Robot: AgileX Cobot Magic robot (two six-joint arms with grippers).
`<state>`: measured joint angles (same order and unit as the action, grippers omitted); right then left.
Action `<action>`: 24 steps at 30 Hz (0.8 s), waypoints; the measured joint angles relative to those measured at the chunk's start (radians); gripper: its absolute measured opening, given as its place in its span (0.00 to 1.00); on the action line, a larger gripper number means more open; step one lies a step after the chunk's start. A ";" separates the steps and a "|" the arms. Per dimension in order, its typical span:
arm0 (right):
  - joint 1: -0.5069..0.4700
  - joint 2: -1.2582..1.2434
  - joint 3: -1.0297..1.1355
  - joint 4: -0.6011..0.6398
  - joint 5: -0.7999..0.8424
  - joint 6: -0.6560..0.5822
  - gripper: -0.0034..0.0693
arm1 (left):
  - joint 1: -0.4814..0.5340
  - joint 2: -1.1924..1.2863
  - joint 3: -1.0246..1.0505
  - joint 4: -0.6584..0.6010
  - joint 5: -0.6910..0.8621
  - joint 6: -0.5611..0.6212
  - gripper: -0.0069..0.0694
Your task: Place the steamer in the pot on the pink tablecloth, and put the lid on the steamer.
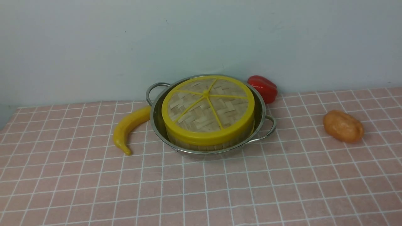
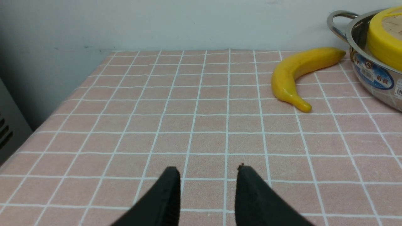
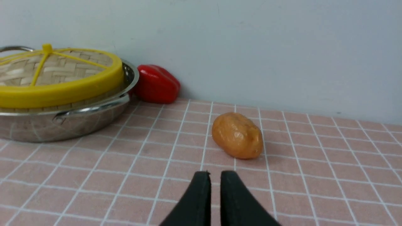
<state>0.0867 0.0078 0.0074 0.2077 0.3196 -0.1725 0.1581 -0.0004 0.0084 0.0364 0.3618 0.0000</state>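
Observation:
The shiny steel pot (image 1: 262,116) stands on the pink tablecloth (image 1: 220,188) near the back wall. The bamboo steamer (image 1: 207,147) sits inside it; only its slatted side shows. The woven lid (image 1: 207,106) with yellow rim and spokes lies on top of the steamer, tilted a little. Neither gripper shows in the front view. My left gripper (image 2: 208,171) is open and empty over bare cloth, well away from the pot (image 2: 373,78) and lid (image 2: 384,40). My right gripper (image 3: 215,174) has its fingers nearly together and empty, away from the pot (image 3: 62,125) and lid (image 3: 56,72).
A yellow banana (image 1: 128,127) lies against the pot's left side. A red pepper (image 1: 263,88) sits behind the pot by the wall. An orange-brown potato (image 1: 343,126) lies to the right, just ahead of my right gripper in its wrist view (image 3: 237,135).

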 joint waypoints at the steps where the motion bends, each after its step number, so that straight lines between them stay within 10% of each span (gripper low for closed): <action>1: 0.000 -0.002 0.001 0.000 0.018 0.003 0.16 | 0.000 0.000 0.000 0.000 0.000 0.000 0.41; 24: 0.000 -0.002 0.001 0.004 0.027 0.033 0.24 | 0.000 0.000 0.000 0.000 0.000 0.000 0.41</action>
<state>0.0867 0.0056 0.0084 0.2117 0.3468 -0.1396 0.1581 -0.0004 0.0084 0.0364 0.3618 0.0000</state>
